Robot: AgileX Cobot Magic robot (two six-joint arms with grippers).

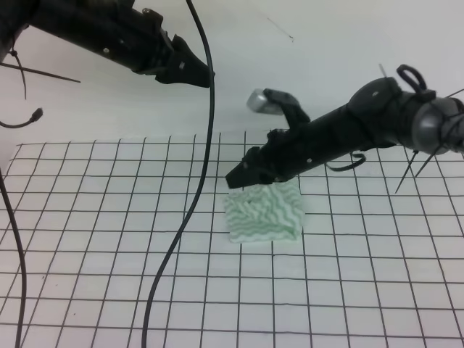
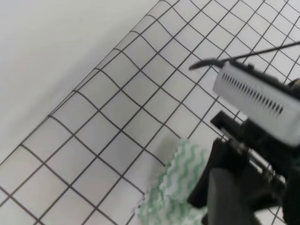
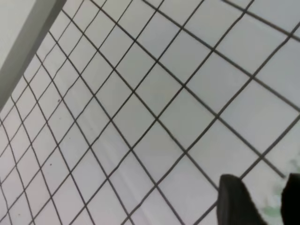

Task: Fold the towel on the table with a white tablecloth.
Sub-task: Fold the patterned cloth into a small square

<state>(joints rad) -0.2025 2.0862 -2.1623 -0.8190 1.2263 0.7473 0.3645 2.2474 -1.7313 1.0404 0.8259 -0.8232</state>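
Observation:
The towel, pale green and white with wavy stripes, lies folded into a small square on the white tablecloth with its black grid. My right gripper hovers low over the towel's far left corner, reaching in from the right. In the right wrist view its fingertips stand apart with a sliver of towel between them. My left gripper is raised high at the upper left, away from the towel, its tip looking closed. The left wrist view shows the towel partly hidden by the right arm.
A black cable hangs down across the table left of the towel. Another thin cable runs along the left edge. A pale wall stands behind the table's far edge.

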